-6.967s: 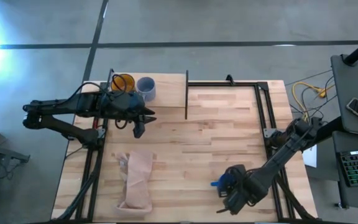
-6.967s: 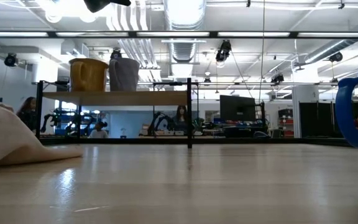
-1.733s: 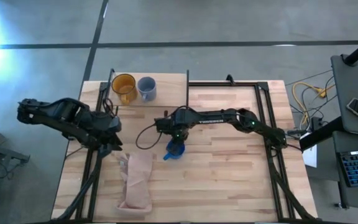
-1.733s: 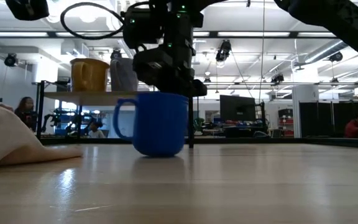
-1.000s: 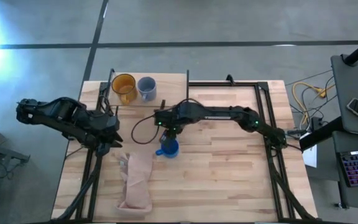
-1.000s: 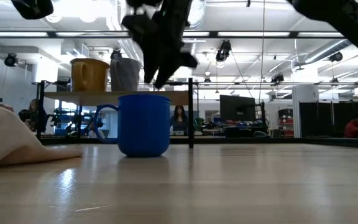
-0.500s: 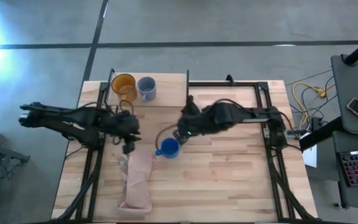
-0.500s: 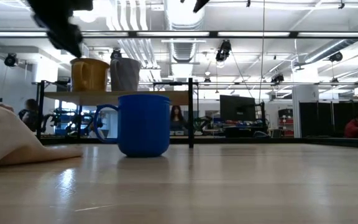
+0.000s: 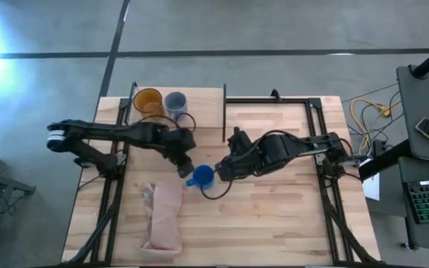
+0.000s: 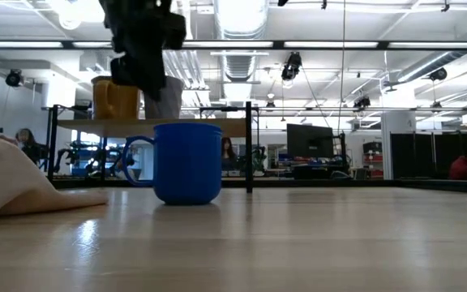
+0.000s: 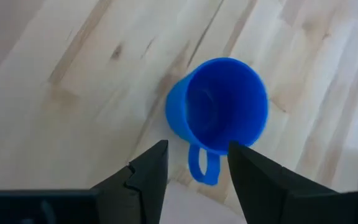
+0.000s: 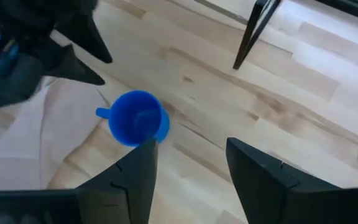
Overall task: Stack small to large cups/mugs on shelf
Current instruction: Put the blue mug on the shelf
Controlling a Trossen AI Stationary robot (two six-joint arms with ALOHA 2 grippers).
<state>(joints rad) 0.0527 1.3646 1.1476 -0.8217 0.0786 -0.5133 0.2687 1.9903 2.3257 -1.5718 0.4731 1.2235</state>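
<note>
Left end effector [image 11: 193, 163] newly over blue mug [image 11: 219, 104]

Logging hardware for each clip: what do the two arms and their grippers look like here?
Both arms are dark, slim and jointed, with loose black cables looping beside them. The left gripper and right gripper each have two dark, wedge-shaped fingers. The left arm's outer end shows a pale band.

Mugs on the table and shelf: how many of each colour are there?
Yellow-orange mug: 1
Grey-blue mug: 1
Bright blue mug: 1
Total: 3
</note>
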